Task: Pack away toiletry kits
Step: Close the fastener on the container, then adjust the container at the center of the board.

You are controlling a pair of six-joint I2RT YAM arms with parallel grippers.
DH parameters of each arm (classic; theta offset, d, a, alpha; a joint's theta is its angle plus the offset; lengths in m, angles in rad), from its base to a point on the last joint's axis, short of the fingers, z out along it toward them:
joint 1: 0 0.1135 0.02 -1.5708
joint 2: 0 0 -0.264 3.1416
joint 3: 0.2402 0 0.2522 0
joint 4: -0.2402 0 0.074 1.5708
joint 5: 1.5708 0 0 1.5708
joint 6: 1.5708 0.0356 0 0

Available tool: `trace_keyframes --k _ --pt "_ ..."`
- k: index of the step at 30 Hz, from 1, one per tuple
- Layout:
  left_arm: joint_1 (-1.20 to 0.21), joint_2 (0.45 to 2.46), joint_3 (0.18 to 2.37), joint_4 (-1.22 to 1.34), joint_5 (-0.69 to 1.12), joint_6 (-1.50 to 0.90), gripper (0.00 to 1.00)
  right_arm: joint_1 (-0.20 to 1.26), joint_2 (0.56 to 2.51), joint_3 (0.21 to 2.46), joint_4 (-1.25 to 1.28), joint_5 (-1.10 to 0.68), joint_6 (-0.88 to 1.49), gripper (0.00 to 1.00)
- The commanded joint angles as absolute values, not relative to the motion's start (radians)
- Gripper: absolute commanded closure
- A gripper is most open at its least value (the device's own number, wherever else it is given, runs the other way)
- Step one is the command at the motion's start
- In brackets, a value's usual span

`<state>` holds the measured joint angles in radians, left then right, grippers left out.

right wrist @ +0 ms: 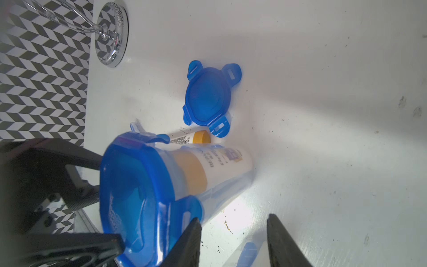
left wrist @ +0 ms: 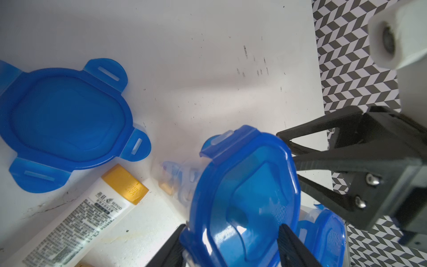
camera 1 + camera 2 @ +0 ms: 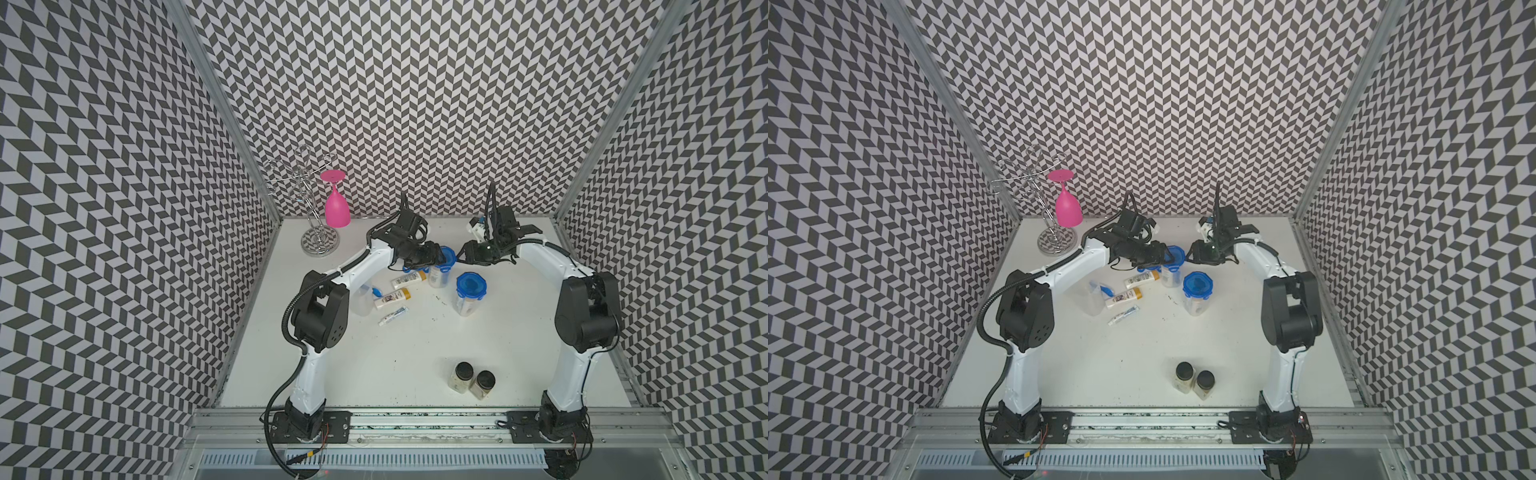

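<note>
I'm seating the blue four-tab plastic lid (image 2: 245,196) on the tall clear plastic tub (image 1: 231,182), left jaws pinching that lid, right jaws half open and empty; next, I reckon, snap tabs down.

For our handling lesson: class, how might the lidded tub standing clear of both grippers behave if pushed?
The tub is tall and narrow, so a high push would probably tip it. Its smooth clear wall likely slips.
</note>
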<state>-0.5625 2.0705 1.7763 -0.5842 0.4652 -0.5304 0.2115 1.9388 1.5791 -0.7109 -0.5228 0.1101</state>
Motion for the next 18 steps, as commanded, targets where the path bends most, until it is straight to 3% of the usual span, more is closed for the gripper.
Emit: trace_keyframes --k 1,9,18 --pt "-0.595 2.080 1.770 -0.538 0.514 -0.544 0.38 0.255 1.941 1.562 -0.662 -0.603 0.123 0.54" --pt "-0.591 2.071 1.758 -0.540 0.500 -0.540 0.38 0.254 1.925 1.546 -0.653 -0.607 0.127 0.54" --pt "-0.581 2.101 1.779 -0.499 0.535 -0.543 0.38 0.120 1.854 1.510 -0.655 -0.533 0.142 0.52"
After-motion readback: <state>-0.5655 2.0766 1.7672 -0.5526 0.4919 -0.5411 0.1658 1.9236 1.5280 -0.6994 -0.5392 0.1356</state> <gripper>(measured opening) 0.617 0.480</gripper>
